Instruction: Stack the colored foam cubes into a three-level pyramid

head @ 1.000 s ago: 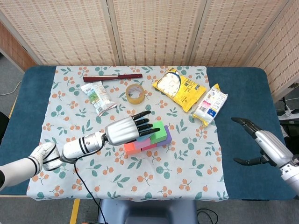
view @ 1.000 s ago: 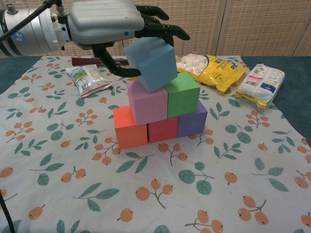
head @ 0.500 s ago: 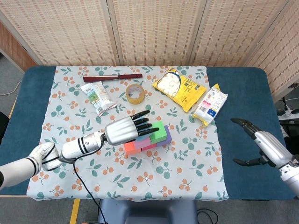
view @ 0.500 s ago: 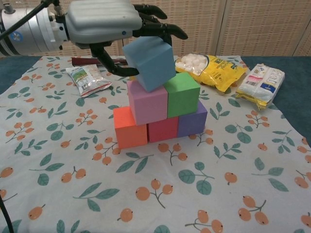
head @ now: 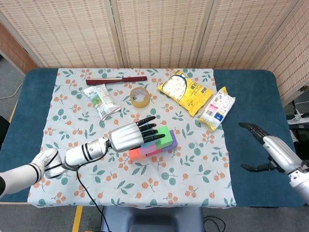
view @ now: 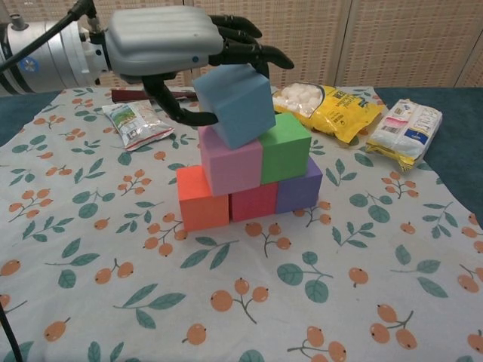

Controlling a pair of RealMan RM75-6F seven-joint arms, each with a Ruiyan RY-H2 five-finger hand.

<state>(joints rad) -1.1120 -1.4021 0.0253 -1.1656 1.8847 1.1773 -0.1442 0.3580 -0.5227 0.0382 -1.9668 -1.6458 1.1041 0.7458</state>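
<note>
Blue cube (view: 235, 105) barely shifted, tilted atop pink cube (view: 230, 161), grasped under left hand (view: 175, 45)

I see a blue table (head: 251, 92) under a floral cloth (head: 203, 164), with cubes (view: 256, 197) central, snack packs (head: 186, 92) far right, tape (head: 139, 96) and a knife (head: 116, 79) beyond.
</note>
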